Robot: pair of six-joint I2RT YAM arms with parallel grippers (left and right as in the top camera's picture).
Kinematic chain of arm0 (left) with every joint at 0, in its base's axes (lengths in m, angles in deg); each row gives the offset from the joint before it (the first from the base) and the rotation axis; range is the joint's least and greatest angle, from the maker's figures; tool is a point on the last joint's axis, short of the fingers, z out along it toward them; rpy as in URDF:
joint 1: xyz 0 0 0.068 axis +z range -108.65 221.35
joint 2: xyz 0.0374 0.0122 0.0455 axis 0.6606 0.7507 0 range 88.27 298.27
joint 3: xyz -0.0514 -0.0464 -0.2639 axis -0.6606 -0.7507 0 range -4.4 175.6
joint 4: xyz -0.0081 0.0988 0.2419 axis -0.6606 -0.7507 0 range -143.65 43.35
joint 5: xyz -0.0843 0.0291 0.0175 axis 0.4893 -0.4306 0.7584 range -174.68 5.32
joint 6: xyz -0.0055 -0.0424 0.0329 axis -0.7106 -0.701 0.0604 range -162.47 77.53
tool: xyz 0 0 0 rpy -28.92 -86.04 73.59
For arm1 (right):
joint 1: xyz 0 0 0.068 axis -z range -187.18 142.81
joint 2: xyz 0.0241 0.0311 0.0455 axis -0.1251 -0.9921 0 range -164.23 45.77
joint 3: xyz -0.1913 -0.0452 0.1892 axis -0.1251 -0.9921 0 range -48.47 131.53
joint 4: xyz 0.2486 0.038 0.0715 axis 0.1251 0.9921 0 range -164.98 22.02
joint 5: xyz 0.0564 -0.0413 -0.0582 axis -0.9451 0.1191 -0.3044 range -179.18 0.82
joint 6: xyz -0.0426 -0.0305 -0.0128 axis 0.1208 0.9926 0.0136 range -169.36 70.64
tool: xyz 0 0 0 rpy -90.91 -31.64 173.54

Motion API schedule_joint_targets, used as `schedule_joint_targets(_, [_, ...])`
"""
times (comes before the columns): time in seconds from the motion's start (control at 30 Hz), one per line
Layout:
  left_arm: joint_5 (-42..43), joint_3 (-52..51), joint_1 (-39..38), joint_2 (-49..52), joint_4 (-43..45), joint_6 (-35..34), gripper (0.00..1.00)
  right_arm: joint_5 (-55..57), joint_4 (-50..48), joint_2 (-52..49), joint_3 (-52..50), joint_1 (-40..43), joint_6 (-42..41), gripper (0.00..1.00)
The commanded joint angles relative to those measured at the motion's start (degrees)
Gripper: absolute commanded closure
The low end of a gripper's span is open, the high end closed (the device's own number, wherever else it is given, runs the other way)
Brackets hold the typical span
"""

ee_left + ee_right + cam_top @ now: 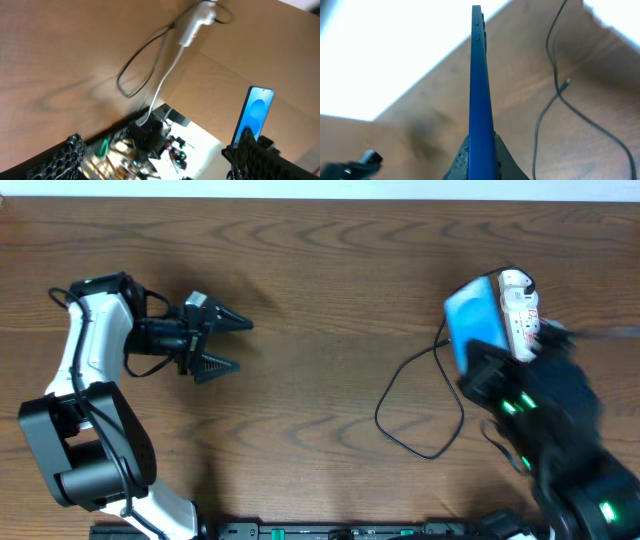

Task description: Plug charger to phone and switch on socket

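Slim phone [479, 75] — probably slippery (glass) — pinched by right end effector [479, 160]; left end effector [240, 345] spread; take limp charger [378, 416] near plug [567, 81].

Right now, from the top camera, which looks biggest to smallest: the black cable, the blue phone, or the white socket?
Largest: charger cable, its loop spreads widest.
Next: phone, held up nearer the camera, so unsure.
Smallest: socket, narrow, partly hidden.
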Motion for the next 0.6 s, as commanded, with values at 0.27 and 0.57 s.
schedule_joint_targets(0.27, [22.18,-2.14,-3.85,-1.16,-0.66,20.65,0.02,-15.89,-36.39,3.19,-26.23,2.08,-11.67,0.99])
schedule_joint_targets(0.57, [22.18,-2.16,-12.2,-1.16,-1.05,20.57,0.02,-29.99,-72.83,-17.62,-34.93,2.05,-26.99,0.99])
